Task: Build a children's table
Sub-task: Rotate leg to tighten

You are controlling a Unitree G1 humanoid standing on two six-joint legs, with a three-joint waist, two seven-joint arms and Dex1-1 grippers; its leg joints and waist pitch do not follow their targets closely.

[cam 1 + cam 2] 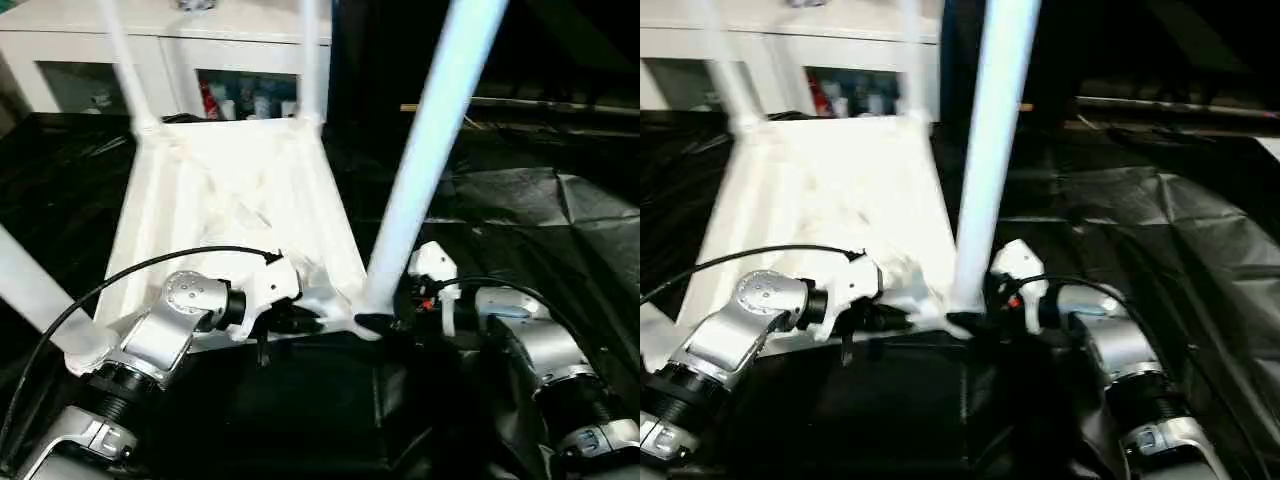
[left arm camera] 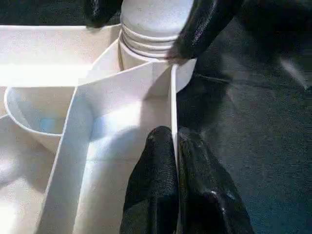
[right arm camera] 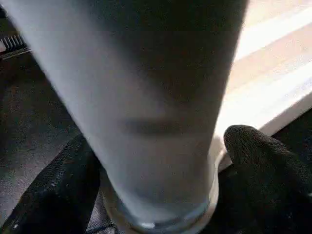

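Observation:
The children's table lies upside down. Its white ribbed underside (image 1: pixel 230 190) faces up, and white legs stand at the far corners (image 1: pixel 125 60) (image 1: pixel 312 55) and the near left corner (image 1: pixel 35 290). The near right leg (image 1: pixel 430 150) stands in its corner socket (image 2: pixel 146 53), leaning slightly. My left gripper (image 2: pixel 174 134) is shut on the tabletop's thin near rim (image 2: pixel 173 97), just beside that socket. My right gripper (image 1: pixel 385 322) stands open around the base of the near right leg (image 3: pixel 146 97). One black finger (image 3: pixel 263 161) sits apart from the tube and the other is close against it.
A white cabinet (image 1: pixel 150 50) with glass doors stands behind the table. Crinkled black sheeting (image 1: pixel 540 210) covers the floor to the right. Black sheeting lies between my forearms at the near edge.

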